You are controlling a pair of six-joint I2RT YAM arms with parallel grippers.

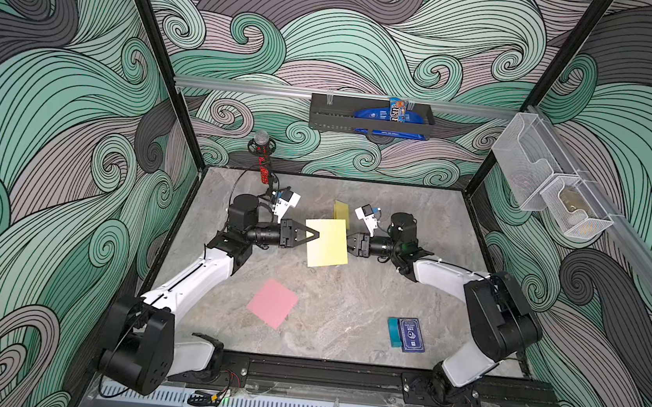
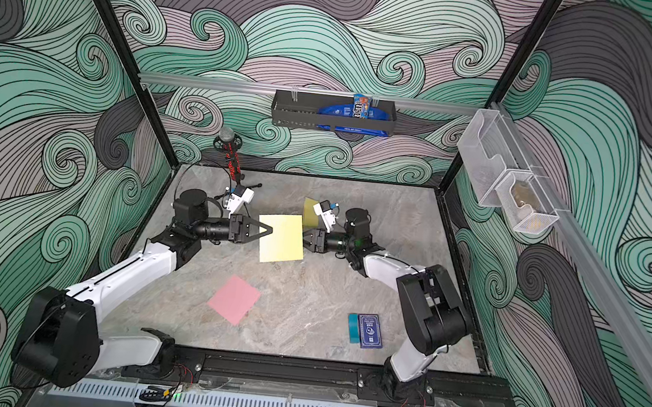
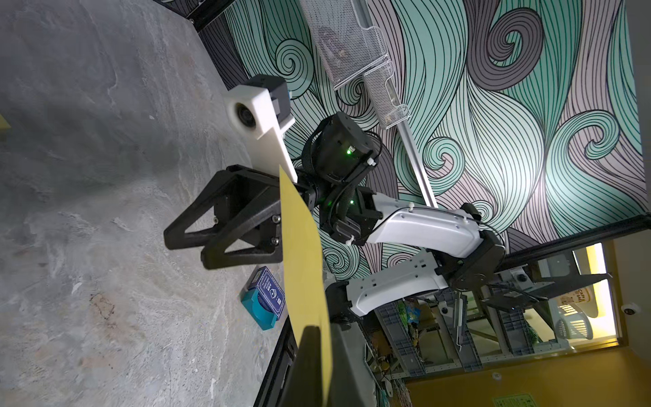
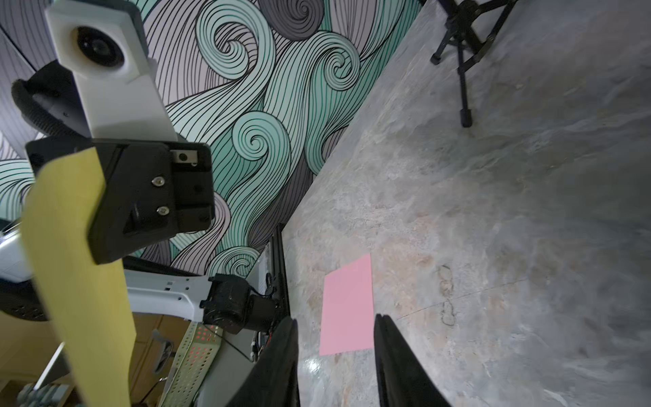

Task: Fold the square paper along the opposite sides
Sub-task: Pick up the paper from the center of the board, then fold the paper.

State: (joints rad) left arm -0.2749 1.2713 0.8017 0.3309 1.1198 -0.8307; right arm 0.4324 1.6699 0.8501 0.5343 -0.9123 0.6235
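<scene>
Yellow square paper (image 1: 326, 243) hangs above the worktop (image 1: 348, 296), its edge pinched in the left end effector (image 1: 314, 235); the right end effector (image 3: 190, 248) stands open, apparently just clear of it.

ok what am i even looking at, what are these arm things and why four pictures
These are two robot arms bolted to the front of a stone-look table. Two pictures look down on the whole scene from overhead; the other two come from cameras on each arm's wrist. Each arm ends in a two-fingered claw. The left claw is shut on one edge of a yellow paper, holding it off the table. The right claw is open by the opposite edge, gripping nothing. On the table lie a pink paper, a dark blue box and a second yellow sheet at the back.
</scene>
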